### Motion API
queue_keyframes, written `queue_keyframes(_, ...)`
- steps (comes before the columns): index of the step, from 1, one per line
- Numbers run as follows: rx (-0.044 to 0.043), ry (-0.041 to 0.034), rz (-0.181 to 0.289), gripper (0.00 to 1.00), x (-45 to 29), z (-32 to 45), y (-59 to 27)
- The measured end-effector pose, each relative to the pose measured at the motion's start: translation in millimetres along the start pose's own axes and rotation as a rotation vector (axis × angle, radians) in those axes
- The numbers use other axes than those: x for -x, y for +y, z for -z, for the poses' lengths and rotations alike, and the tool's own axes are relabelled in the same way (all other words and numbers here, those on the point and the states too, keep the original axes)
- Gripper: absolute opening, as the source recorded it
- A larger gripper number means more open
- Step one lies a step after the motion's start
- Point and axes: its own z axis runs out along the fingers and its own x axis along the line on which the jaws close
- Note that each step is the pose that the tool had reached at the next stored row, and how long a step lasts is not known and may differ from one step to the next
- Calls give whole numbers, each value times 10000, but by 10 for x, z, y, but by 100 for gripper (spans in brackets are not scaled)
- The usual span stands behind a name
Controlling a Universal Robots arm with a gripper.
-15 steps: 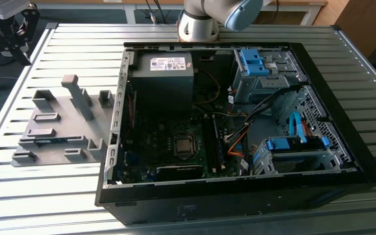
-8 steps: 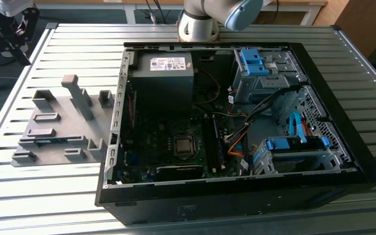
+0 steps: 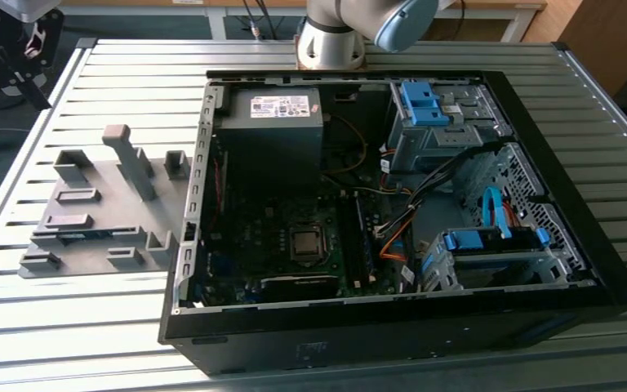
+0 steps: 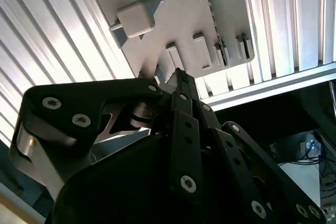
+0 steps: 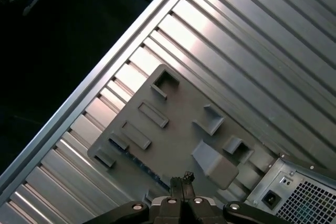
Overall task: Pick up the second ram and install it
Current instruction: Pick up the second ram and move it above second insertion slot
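Observation:
The second ram [image 3: 72, 234] is a thin blue-green strip standing on edge between the blocks of the grey fixture plate [image 3: 95, 245], at the exterior view's left of the open computer case [image 3: 401, 318]. In the first wrist view the same second ram [image 5: 140, 162] shows as a dark bluish line along the fixture plate [image 5: 178, 129]. My gripper [image 5: 184, 178] hangs well above that plate, its black fingers pressed together with nothing between them. The second wrist view has the gripper [image 4: 177, 75] over the plate's edge [image 4: 173, 14]. A dark stick [image 3: 359, 237] sits upright in the motherboard's memory slots.
The case holds a power supply [image 3: 275, 122] at the back, blue drive cages [image 3: 433, 110] and loose orange and black cables [image 3: 401, 220]. A tall grey post [image 3: 128, 159] rises from the fixture plate. The slatted metal table [image 3: 107, 73] ends close beyond the plate.

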Motion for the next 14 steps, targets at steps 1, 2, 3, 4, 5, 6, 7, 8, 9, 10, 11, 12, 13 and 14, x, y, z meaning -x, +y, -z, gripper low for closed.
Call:
queue_keyframes(1,1,4,89,11,0,0,0)
queue_keyframes(2,2,5,112,11,-1,0,0)
queue_keyframes(3,2,5,114,11,-1,0,1)
queue_keyframes(4,2,5,115,11,-2,0,1)
queue_keyframes(5,2,5,114,11,-2,0,2)
queue_keyframes(6,2,5,114,11,-3,0,2)
queue_keyframes(7,3,5,114,11,-3,0,2)
queue_keyframes(8,2,5,113,11,-3,0,2)
queue_keyframes(9,2,5,114,11,-3,0,2)
queue_keyframes(10,2,5,120,11,-3,0,2)
queue_keyframes(11,3,6,136,11,-3,0,3)
queue_keyframes(12,4,8,172,11,-3,0,2)
queue_keyframes(13,5,11,239,11,-3,0,3)
queue_keyframes(14,8,16,344,11,-4,0,3)
